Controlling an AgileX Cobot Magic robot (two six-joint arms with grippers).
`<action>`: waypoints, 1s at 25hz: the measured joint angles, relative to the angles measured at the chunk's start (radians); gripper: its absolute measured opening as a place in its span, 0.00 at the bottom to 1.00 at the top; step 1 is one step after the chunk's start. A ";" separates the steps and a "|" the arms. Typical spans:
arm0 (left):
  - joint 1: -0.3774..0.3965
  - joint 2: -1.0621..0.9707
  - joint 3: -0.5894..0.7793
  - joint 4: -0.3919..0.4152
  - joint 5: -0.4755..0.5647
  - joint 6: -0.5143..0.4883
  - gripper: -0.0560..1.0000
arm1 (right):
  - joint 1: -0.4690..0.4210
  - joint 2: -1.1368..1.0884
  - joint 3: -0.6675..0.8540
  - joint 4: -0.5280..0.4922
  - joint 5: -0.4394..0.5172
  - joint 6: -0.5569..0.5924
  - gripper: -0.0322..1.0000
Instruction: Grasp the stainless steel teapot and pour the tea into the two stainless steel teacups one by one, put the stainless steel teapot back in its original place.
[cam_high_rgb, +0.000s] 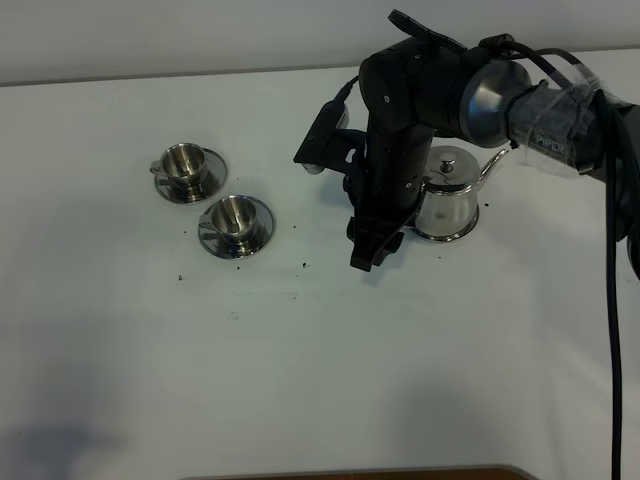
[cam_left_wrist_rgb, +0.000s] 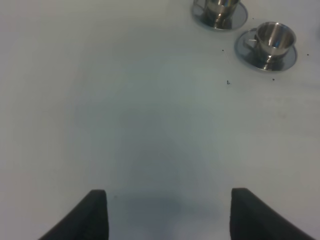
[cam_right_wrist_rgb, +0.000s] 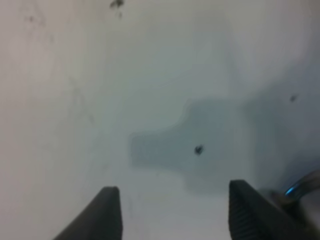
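Right hand (cam_right_wrist_rgb: 170, 207) hangs wide open, empty, beside teapot (cam_high_rgb: 447, 198).

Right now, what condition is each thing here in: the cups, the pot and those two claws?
stainless steel teapot: upright, lid on, not held.
far teacup: upright, no tea seen inside.
near teacup: upright, no tea seen inside.
right gripper: open, empty, close beside the teapot.
left gripper: open, empty.
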 joint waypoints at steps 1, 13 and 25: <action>0.000 0.000 0.000 0.000 0.000 0.000 0.61 | 0.000 0.000 0.000 0.000 0.007 0.004 0.49; 0.000 0.000 0.000 0.000 0.000 0.000 0.61 | 0.000 0.000 -0.009 0.067 -0.108 -0.092 0.49; 0.000 0.000 0.000 0.000 0.000 0.000 0.61 | 0.000 0.000 -0.009 -0.110 -0.123 -0.106 0.49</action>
